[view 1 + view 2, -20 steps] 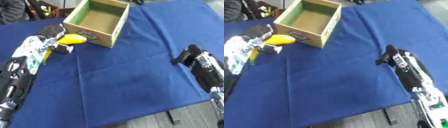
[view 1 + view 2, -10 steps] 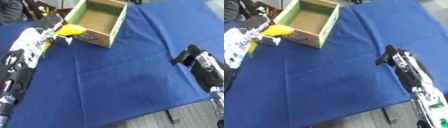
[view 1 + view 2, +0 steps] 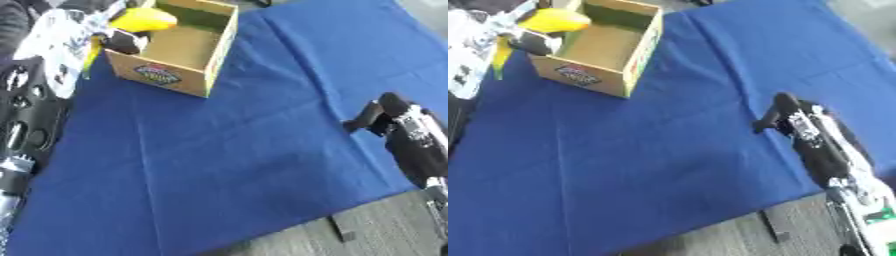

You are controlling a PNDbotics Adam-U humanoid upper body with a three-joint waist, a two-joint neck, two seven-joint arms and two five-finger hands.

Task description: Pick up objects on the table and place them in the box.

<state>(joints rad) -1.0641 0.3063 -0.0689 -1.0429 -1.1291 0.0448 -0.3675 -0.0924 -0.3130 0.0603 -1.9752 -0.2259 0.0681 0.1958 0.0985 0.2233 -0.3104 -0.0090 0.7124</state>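
Observation:
A yellow rounded object (image 3: 143, 20) is held in my left hand (image 3: 98, 31), whose fingers curl round it right at the near-left corner of the open cardboard box (image 3: 208, 59). The object hangs over the box's left rim. The box looks bare inside and stands at the far left of the blue cloth. My right hand (image 3: 787, 114) hovers above the cloth at the right, fingers curled and holding nothing.
A blue cloth (image 3: 236, 150) covers the table; its front edge runs along the bottom right, with grey floor (image 3: 367, 230) beyond. My left forearm (image 3: 26, 115) lies along the left edge. Dark shapes sit behind the box.
My left hand has carried the yellow object up and to the right, from beside the box to over its left rim. The camera view has also shifted. The right hand has stayed put.

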